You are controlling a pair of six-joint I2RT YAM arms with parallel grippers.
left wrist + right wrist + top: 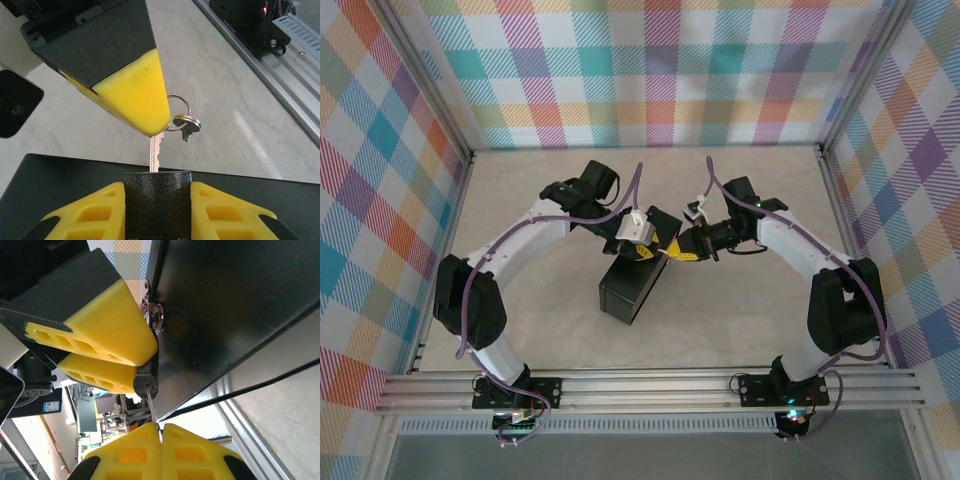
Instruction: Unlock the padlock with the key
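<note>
Basically, left tool (157,186) is clamped on the padlock (157,205), likely bracing it by the box's (630,290) 1 o'clock corner so the keyhole faces the right tool (161,432). Right tool is pinched together on the key (155,152), blade entering from 12 o'clock. Spare key (187,127) dangles at its 3 o'clock.

The middle is blocked by the box (628,290), left gripper (652,248) and right gripper (678,255); free passage is left on the table (750,330) around.
</note>
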